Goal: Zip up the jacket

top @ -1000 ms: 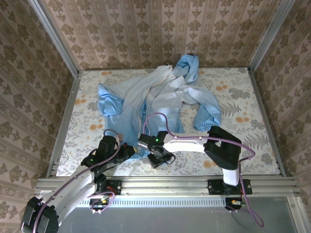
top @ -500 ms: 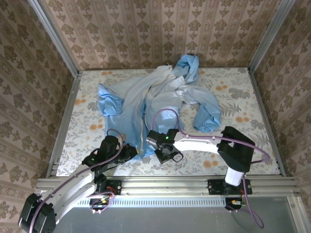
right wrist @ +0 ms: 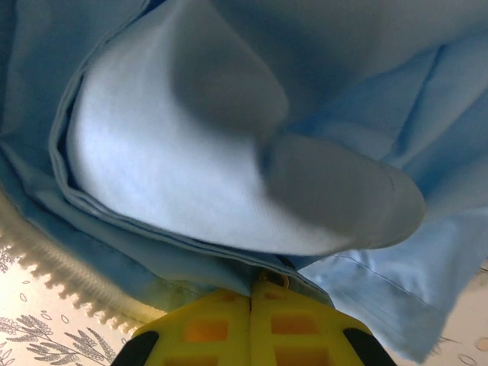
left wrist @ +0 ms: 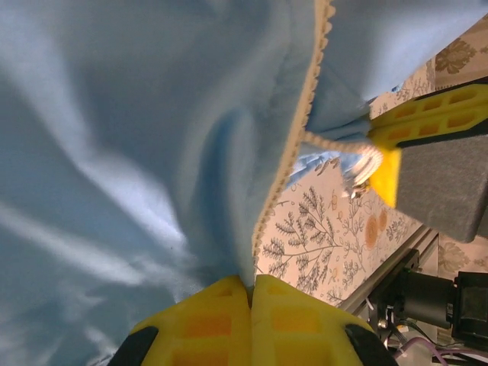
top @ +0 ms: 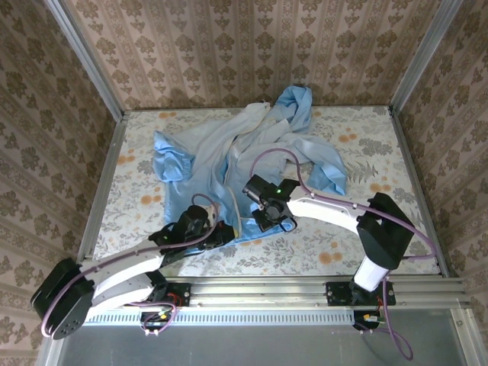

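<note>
The light-blue jacket (top: 252, 145) lies crumpled across the middle and back of the table. At its near hem, my left gripper (top: 223, 231) is shut on the fabric edge. In the left wrist view the yellow fingers (left wrist: 221, 313) pinch the hem right at the foot of the pale zipper strip (left wrist: 293, 152). My right gripper (top: 268, 213) sits a little further in on the jacket front, shut. In the right wrist view its jaws (right wrist: 252, 293) are pressed together with a small metal zipper pull (right wrist: 268, 280) at their tips. Folds of jacket (right wrist: 229, 152) hang above.
The floral table top (top: 381, 152) is bare to the right and left of the jacket. A metal rail (top: 259, 286) runs along the near edge. Wallpapered walls close in the three other sides. One sleeve cuff (top: 171, 160) lies left and the collar end (top: 296, 103) at the back.
The right gripper has shut and travelled from the near hem away from me and to the right along the jacket front. The left gripper has slid right with the hem.
</note>
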`<state>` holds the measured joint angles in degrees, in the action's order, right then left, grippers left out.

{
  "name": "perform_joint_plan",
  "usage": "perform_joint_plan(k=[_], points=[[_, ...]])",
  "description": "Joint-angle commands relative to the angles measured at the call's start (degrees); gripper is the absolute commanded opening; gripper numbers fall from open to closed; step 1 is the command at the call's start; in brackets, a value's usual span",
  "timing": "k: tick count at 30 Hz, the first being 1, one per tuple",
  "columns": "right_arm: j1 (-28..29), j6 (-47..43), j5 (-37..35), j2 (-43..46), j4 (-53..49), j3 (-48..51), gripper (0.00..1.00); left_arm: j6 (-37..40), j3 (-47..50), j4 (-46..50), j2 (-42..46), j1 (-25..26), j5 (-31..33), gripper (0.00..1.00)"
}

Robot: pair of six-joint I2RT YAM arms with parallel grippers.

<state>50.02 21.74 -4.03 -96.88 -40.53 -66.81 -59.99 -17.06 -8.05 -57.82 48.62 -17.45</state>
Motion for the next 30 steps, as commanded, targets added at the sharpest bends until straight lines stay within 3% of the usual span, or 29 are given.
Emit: perform_joint_plan(k=[1, 12, 22, 27, 30], points=[[-0.27, -2.16, 4.83, -1.69, 4.92, 1.74, 0.0, -0.78, -1.58, -8.65, -3.47, 0.93, 0.5, 0.0], [-0.34, -4.03, 15.41, 1.19, 16.05, 8.16, 0.22, -3.09, -0.82, -12.69, -11.2, 0.01, 2.46, 0.0], [-1.44, -10.46, 24.55, 12.27, 24.58, 16.85, 0.35, -2.96, 0.45, -11.68, -11.2, -3.32, 1.95, 0.0], [-3.29, -15.28, 24.71, 13.44, 25.76, 19.86, 0.43, -2.16, 0.1, -11.84, -12.69, -4.71, 0.3, 0.0], [-3.43, -19.14, 22.02, 11.56, 24.42, 20.0, 0.54, -1.89, -0.08, -12.17, -13.65, -5.29, -0.72, 0.0]])
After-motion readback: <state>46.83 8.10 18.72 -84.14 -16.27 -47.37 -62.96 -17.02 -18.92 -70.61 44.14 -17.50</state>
